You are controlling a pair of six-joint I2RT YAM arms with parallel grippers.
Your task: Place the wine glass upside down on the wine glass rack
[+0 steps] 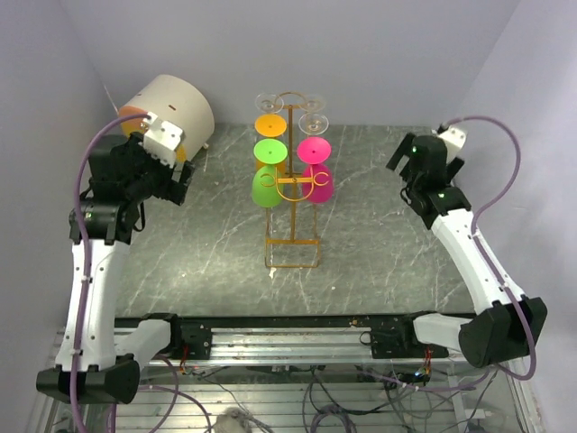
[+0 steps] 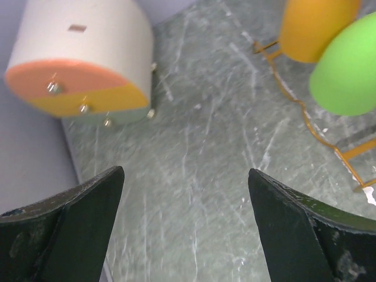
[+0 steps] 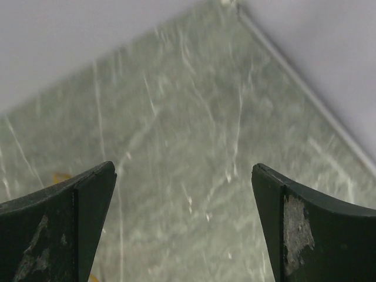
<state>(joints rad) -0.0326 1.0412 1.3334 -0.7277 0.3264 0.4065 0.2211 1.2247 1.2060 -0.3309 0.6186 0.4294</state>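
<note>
The golden-orange wire wine glass rack (image 1: 293,221) stands mid-table. Wine glasses hang upside down on it: an orange one (image 1: 270,124), a green one (image 1: 265,185), a pink one (image 1: 317,180) and three clear ones at the top (image 1: 312,101). My left gripper (image 1: 178,183) is open and empty, left of the rack. In the left wrist view its jaws (image 2: 185,194) stand wide apart over bare table, with the orange bowl (image 2: 314,26), the green bowl (image 2: 346,67) and the rack wire (image 2: 305,120) at upper right. My right gripper (image 1: 404,167) is open and empty, right of the rack; its wrist view (image 3: 183,188) shows table, pale walls and a bit of the rack.
A beige cylinder with an orange end (image 1: 176,113) lies at the back left, close behind my left gripper; it also shows in the left wrist view (image 2: 88,59). Pale walls close the table at the back and sides, and the back right corner (image 3: 235,9) is near my right gripper.
</note>
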